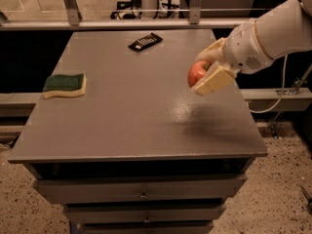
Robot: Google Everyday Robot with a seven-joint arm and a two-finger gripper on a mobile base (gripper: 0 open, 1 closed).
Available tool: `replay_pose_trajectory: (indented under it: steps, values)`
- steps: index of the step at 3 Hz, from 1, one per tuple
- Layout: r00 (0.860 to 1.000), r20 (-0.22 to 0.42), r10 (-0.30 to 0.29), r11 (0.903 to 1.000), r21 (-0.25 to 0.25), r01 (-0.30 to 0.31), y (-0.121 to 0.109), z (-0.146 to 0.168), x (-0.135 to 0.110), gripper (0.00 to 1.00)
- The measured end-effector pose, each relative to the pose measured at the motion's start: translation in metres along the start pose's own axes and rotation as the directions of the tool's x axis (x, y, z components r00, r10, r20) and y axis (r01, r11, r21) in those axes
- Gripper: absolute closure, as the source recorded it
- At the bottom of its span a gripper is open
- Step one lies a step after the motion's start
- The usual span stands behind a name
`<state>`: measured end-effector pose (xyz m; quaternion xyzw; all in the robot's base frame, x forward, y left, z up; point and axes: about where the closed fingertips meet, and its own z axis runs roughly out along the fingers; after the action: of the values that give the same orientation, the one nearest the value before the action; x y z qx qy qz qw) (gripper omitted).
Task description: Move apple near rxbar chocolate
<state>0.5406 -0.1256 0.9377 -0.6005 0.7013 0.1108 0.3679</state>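
Note:
The apple (196,72) is red-orange and held between my gripper's (210,69) cream-coloured fingers (214,79), lifted above the right side of the grey table (126,111); its shadow lies on the tabletop below. The white arm comes in from the upper right. The rxbar chocolate (145,41), a flat black bar with white lettering, lies near the table's far edge, to the left of and beyond the apple.
A green-and-yellow sponge (64,85) lies at the table's left side. A metal rail (146,24) runs behind the far edge. Drawers (141,189) sit below the tabletop. A cable hangs at the right.

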Motion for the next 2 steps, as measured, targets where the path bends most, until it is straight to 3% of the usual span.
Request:
replay_pose_trajectory:
  steps: [1, 2]
  values:
    - [1.000, 0.000, 0.000, 1.0000, 0.000, 0.000, 0.000, 0.000, 0.000, 1.00]
    - [0.998, 0.014, -0.064, 0.9970, 0.044, 0.064, -0.026, 0.010, -0.015, 1.00]
